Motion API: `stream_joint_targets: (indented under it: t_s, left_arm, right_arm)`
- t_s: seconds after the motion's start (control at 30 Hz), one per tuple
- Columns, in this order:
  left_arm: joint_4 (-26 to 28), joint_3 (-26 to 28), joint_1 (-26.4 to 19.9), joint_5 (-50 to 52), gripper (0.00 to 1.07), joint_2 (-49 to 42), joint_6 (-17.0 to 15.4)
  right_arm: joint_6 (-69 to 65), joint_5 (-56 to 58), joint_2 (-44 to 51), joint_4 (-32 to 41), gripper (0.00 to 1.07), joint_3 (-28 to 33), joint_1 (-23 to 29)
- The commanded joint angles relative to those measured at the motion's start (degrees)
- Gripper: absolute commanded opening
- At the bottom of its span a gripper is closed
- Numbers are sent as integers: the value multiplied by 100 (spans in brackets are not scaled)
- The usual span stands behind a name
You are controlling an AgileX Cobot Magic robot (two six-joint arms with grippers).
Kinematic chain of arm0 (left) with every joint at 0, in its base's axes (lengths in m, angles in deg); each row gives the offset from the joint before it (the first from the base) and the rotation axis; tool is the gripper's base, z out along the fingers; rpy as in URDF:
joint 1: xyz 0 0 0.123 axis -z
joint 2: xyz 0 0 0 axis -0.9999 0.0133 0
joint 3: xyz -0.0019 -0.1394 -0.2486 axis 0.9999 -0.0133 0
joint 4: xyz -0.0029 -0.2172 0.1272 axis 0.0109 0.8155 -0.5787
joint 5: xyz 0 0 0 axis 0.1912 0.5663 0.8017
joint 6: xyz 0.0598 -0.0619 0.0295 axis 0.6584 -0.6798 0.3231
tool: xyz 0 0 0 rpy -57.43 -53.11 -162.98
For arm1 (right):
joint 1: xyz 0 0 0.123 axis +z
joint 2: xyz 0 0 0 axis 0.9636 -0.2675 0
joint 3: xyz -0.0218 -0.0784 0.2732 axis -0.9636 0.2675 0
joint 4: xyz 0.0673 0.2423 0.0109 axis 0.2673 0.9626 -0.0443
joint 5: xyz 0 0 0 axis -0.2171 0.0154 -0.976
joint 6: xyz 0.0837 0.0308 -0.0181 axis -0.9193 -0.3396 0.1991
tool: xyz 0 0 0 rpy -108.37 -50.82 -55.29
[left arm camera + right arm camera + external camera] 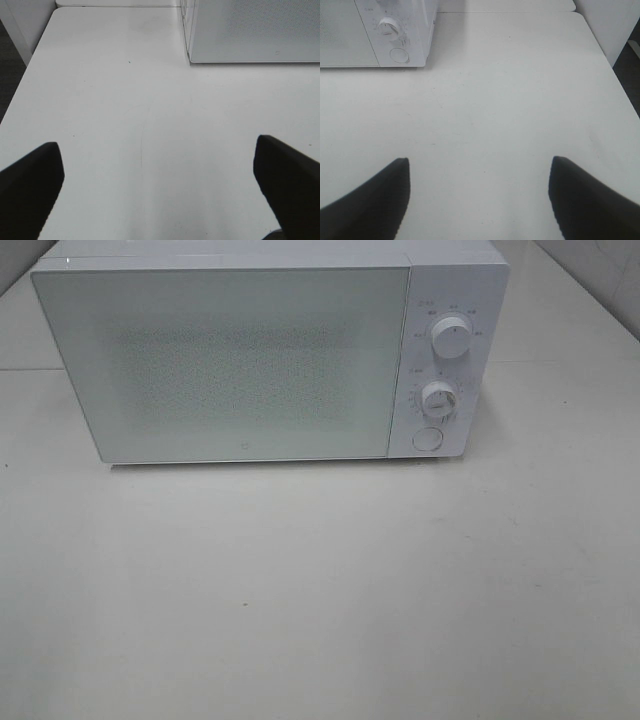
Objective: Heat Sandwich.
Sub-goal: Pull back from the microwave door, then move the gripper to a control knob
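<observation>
The sandwich is out of view in every frame. A white microwave (260, 355) stands at the back of the table with its door shut; its two round dials (452, 338) and a round button (427, 439) are on the right side. Neither arm shows in the exterior high view. My left gripper (157, 150) hangs open over bare table, short of the microwave's left front corner (192, 60). My right gripper (479, 167) is open too, empty, over bare table in front of the microwave's control panel (395, 35).
The white table (320, 590) spreads wide in front of the microwave. Its left edge (22, 82) shows in the left wrist view, its right edge (620, 80) in the right wrist view. A pale wall or panel (605, 20) stands beyond the far right corner.
</observation>
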Motion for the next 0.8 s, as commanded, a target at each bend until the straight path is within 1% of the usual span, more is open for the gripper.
stream_joint_targets:
  t_s: [0.03, 0.8]
  left_arm:
    - [11, -34, 80, 57, 98, -172, 6]
    - [11, -34, 109, 57, 98, -160, 6]
  right_arm:
    - [57, -57, 166, -11, 74, 23, -46]
    - [57, -57, 160, 0, 74, 23, -46]
